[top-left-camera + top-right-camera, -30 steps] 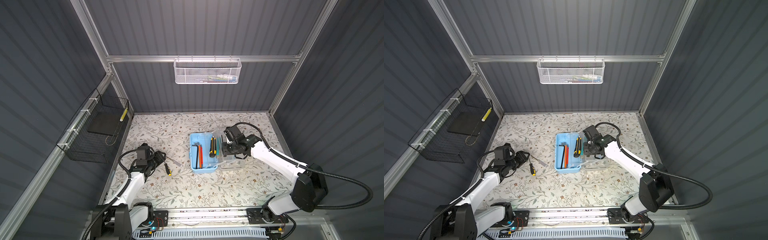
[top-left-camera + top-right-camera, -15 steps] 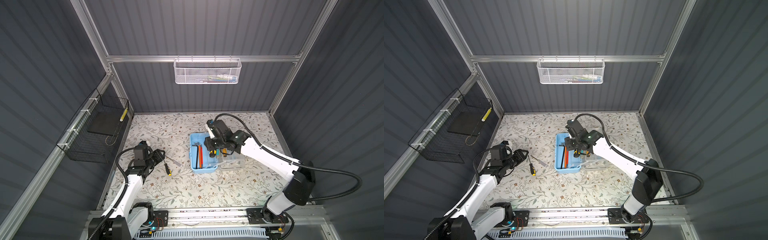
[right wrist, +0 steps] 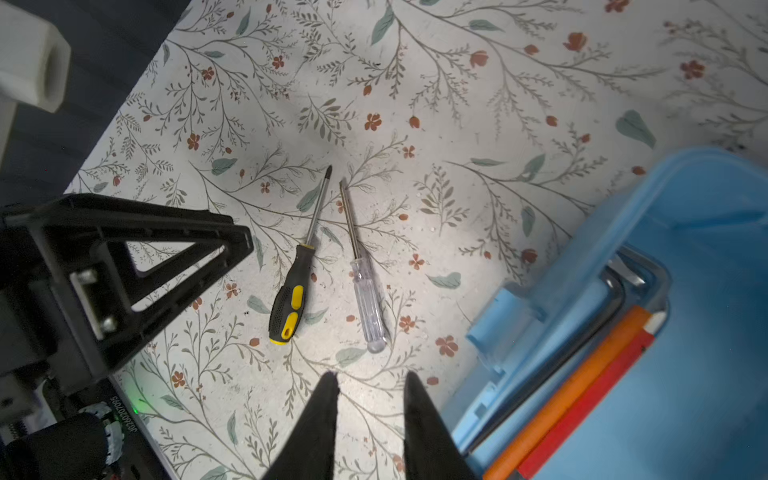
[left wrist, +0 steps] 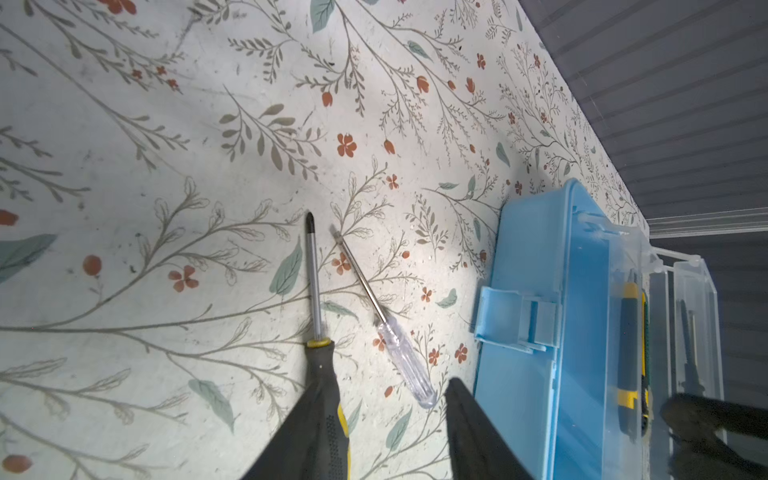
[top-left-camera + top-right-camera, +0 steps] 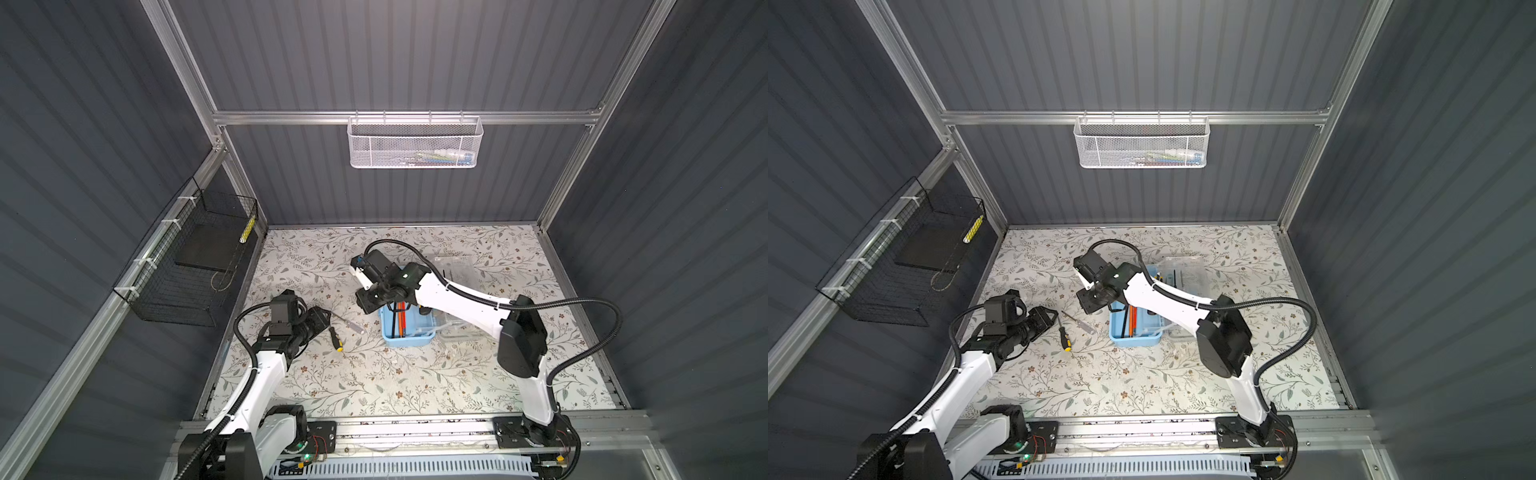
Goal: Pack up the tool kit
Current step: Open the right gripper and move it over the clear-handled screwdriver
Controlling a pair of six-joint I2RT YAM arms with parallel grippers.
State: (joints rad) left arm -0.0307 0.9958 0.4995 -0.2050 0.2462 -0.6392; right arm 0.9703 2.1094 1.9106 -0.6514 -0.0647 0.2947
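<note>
Right wrist, clear-handled screwdriver [image 3: 368,307], floral tabletop [image 3: 457,83]

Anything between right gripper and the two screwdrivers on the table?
Nothing visible. In the right wrist view only bare table lies between the right gripper and the yellow-black screwdriver and clear-handled screwdriver.

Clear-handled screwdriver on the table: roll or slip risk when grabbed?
Likely rolls if nudged: the clear-handled screwdriver has a round, smooth handle, lying flat on the table. Probably slippery to pinch, since the plastic looks glossy. Likely stiff and light: thin metal shaft.
</note>
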